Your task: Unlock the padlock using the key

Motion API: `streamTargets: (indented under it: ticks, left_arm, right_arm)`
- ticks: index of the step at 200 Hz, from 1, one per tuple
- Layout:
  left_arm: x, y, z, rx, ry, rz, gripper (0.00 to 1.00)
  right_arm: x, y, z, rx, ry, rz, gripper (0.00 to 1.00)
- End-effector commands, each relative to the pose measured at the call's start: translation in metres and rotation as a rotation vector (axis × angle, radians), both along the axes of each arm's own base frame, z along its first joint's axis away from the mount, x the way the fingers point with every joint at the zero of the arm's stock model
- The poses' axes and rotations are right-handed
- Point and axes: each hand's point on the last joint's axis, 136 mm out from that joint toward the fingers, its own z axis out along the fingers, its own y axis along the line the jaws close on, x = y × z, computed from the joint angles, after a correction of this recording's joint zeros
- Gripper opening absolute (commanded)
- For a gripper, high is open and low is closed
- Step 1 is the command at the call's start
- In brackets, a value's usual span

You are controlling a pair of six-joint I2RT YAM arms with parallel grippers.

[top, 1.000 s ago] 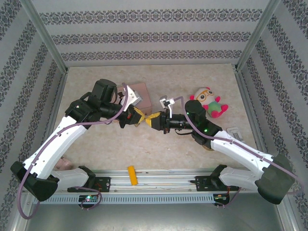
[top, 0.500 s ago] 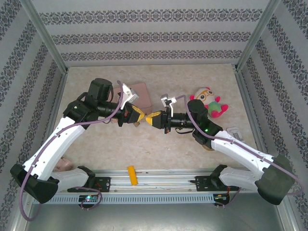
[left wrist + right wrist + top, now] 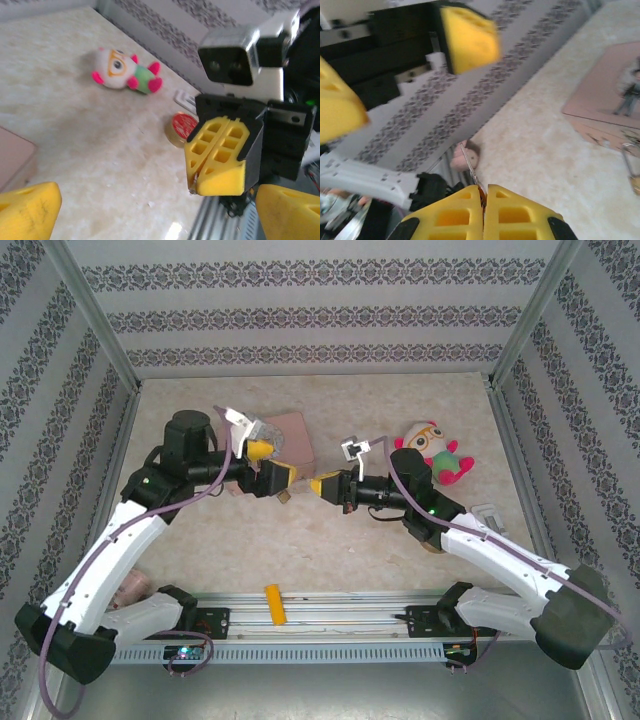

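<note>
Your right gripper [image 3: 322, 487] pinching the key [image 3: 469, 167] between fingers pressing together, thin blade poking out, your left gripper [image 3: 268, 464] facing it, fingers standing wide apart, holding nothing, padlock [image 3: 635, 186] lying on the table [image 3: 400, 560] beside the pink tin [image 3: 292, 430].

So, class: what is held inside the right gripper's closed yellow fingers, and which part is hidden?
A thin dark key pokes out of the shut right gripper; only its slim blade shows. The rest is covered by the yellow fingers.
</note>
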Motion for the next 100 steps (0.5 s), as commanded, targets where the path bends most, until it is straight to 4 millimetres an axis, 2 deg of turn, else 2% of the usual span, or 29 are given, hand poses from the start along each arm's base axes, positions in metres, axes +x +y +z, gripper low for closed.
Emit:
streamTargets:
  ticks: [1, 20, 43, 100]
  left_arm:
    - [0.034, 0.030, 0.019, -0.065, -0.067, 0.286, 0.99]
    - [0.045, 0.048, 0.010, -0.095, -0.062, 0.429, 0.99]
    - [0.053, 0.061, -0.019, -0.113, 0.002, 0.580, 0.99]
    - [0.045, 0.061, -0.138, 0.025, 0.246, 0.798, 0.99]
  right_arm:
    - [0.024, -0.024, -0.035, -0.113, 0.136, -0.204, 0.00]
    - [0.034, -0.040, -0.058, -0.198, 0.228, -0.323, 0.00]
    - [0.037, -0.050, -0.081, -0.281, 0.308, -0.393, 0.00]
    - [0.035, -0.054, -0.124, -0.382, 0.437, -0.422, 0.00]
